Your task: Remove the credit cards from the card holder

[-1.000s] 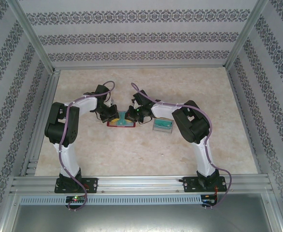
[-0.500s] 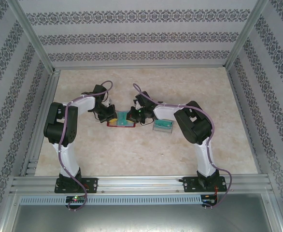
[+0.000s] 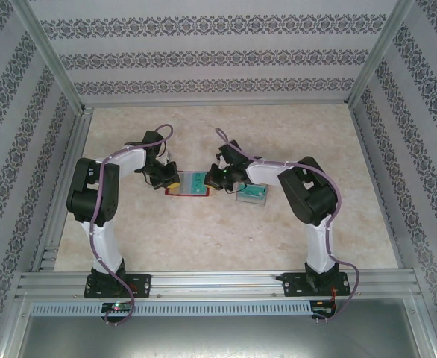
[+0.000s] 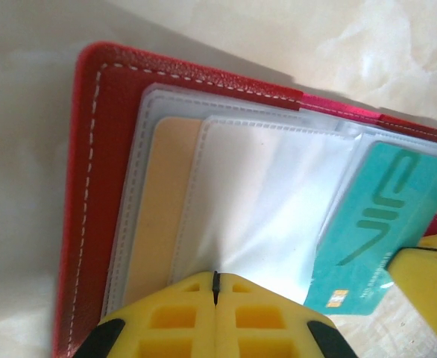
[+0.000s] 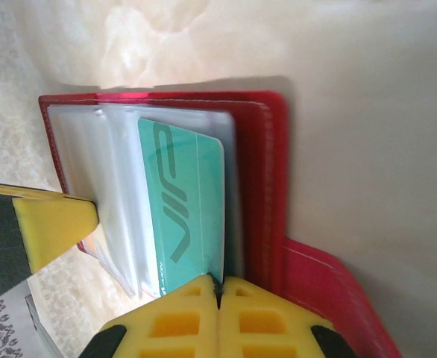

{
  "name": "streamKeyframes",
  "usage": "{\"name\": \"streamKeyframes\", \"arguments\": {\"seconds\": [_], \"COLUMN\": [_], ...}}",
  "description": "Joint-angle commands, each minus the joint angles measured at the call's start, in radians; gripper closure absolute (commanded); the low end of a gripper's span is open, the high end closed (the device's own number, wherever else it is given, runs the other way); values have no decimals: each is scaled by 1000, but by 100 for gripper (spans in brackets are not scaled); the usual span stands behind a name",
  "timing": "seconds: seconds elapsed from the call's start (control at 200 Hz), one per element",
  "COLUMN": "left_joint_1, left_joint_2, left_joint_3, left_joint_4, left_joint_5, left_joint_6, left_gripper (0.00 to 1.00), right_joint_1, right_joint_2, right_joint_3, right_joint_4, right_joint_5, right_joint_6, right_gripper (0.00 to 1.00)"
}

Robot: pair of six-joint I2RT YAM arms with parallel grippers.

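Observation:
The red card holder point(image 3: 181, 191) lies open on the table between my two grippers. In the left wrist view its red cover point(image 4: 92, 186) frames grey see-through pockets, and a beige-gold credit card point(image 4: 162, 224) sits in one of them. My left gripper point(image 4: 215, 280) is shut on the edge of a see-through pocket point(image 4: 256, 201). A teal credit card point(image 5: 185, 209) sticks partly out of a pocket. My right gripper point(image 5: 218, 283) is shut on that card's edge. From above, the left gripper point(image 3: 171, 181) is at the holder's left end and the right gripper point(image 3: 212, 180) at its right end.
A teal card in a small clear box lies on the table just right of the holder, under my right forearm. The holder's red closing tab point(image 5: 330, 298) lies flat beside my right fingers. Patterned walls and metal rails enclose the beige marble table point(image 3: 203, 239).
My right gripper has drawn back to the right with the teal card, which now shows further out of the holder. My left gripper has stayed on the pocket.

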Motion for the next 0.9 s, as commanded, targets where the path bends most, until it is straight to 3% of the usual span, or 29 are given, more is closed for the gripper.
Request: {"name": "streamKeyframes", "arguments": {"seconds": [0.0, 0.385, 0.605, 0.695, 0.894], "left_joint_1": [27, 45, 50, 51, 51], "left_joint_2": [-1, -25, -70, -113, -216], "left_joint_3": [1, 23, 35, 39, 44], "left_joint_4": [-80, -106, -105, -97, -77], "left_joint_5": [-88, -104, -77, -49, 6], "left_joint_6": [21, 40, 37, 30, 5], "left_gripper": [97, 97, 92, 82, 51], "right_joint_1": [-23, -32, -34, -34, -34], "right_joint_2": [-52, -181, -275, -312, -396], "right_joint_3": [-37, -28, 28, 63, 139], "right_joint_4": [-64, -140, -323, -436, -679], "right_joint_5": [45, 58, 114, 150, 257], "right_joint_6": [-31, -75, -211, -295, -518], "right_gripper": [100, 100, 100, 100, 100]}}
